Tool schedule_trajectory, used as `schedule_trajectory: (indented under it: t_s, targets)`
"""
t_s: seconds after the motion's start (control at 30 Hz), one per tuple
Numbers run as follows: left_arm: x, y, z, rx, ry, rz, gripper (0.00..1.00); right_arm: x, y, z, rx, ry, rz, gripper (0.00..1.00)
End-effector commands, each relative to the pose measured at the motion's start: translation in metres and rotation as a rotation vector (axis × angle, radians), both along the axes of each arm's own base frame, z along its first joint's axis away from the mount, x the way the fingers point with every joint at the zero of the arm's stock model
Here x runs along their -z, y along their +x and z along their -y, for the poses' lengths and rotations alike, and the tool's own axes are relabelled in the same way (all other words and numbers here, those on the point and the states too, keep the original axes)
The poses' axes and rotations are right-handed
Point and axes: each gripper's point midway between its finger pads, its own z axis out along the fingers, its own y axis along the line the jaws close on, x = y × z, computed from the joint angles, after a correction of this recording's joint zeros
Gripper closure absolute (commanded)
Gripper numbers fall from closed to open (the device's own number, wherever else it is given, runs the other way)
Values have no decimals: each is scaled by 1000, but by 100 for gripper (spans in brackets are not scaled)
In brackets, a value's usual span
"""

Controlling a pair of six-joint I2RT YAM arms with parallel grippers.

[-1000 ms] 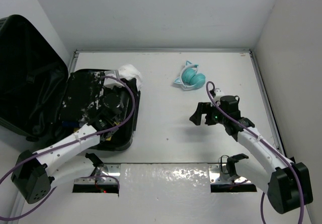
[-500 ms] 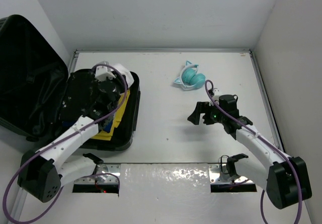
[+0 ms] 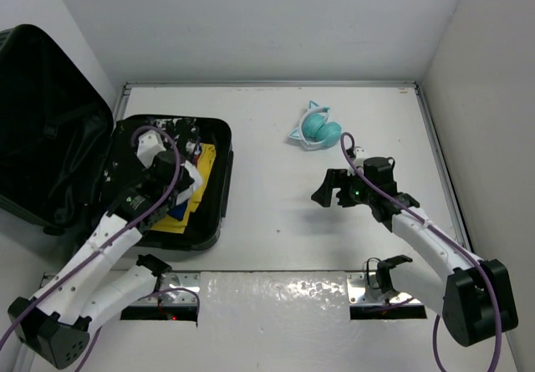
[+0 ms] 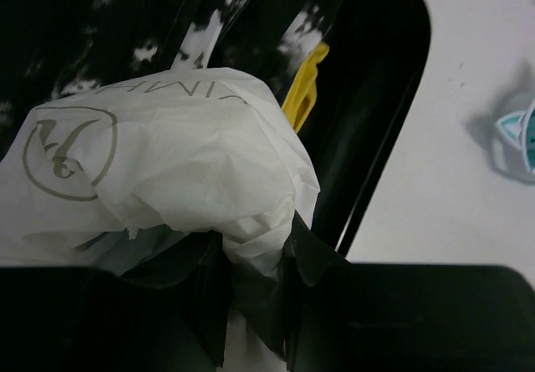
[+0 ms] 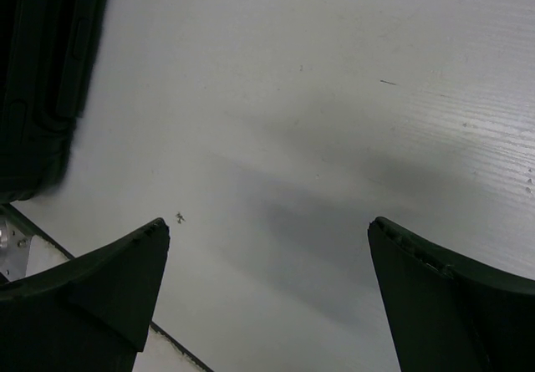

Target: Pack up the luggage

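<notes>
Two arms show from above. The left hand [image 3: 171,171] hangs over the open luggage [image 3: 219,196] at the table's [image 3: 276,221] left side, pinching a white paper bag [image 3: 188,178], likely to lay it inside. A second ago that bag sat at the case's far corner. Left wrist: a narrow grip on crumpled paper above a yellow item [image 4: 305,88]. Right wrist: the right hand [image 5: 263,280] is spread wide over the table, unmoved.

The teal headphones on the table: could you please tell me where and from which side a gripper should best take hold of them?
Probably the thin headband, taken from straight above with the fingers set across it. On these headphones the band looks slim enough to fit between the jaws, while the round ear cups look too bulky and curved for a sure pinch. The open right gripper is nearest.
</notes>
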Motion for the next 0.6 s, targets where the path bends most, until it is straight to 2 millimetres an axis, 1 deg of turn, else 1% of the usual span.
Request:
schedule_trajectory:
  t_s: [0.0, 0.07, 0.13, 0.17, 0.3, 0.33, 0.4, 0.47, 0.5, 0.53, 0.57]
  targets:
    - [19, -32, -5, 11, -25, -86, 100, -31, 13, -7, -17, 46, 92, 1]
    - [16, -41, 2, 15, -30, -69, 100, -32, 12, -8, -19, 55, 94, 1]
    - [15, -46, 3, -11, -33, -96, 100, -34, 12, -9, -25, 62, 101, 1]
    - [20, -51, 0, -17, -19, -130, 100, -35, 11, -10, -27, 62, 105, 1]
    - [22, -58, 6, 13, -56, -135, 100, -35, 11, -9, -42, 49, 115, 1]
    - [20, -58, 8, 20, -73, -117, 100, -34, 11, -9, -43, 48, 114, 1]
    - [19, -59, 6, 4, -79, -115, 100, -34, 12, -10, -45, 51, 113, 1]
    - [23, -62, 2, -13, -56, -145, 100, -33, 10, -12, -58, 59, 104, 1]
    - [28, -62, 0, -27, -36, -178, 100, -33, 10, -12, -59, 61, 104, 1]
    - [35, -67, -4, -56, -19, -217, 100, -33, 10, -13, -63, 61, 106, 1]
    - [39, -69, -5, -64, -11, -242, 100, -34, 10, -12, -62, 62, 104, 1]
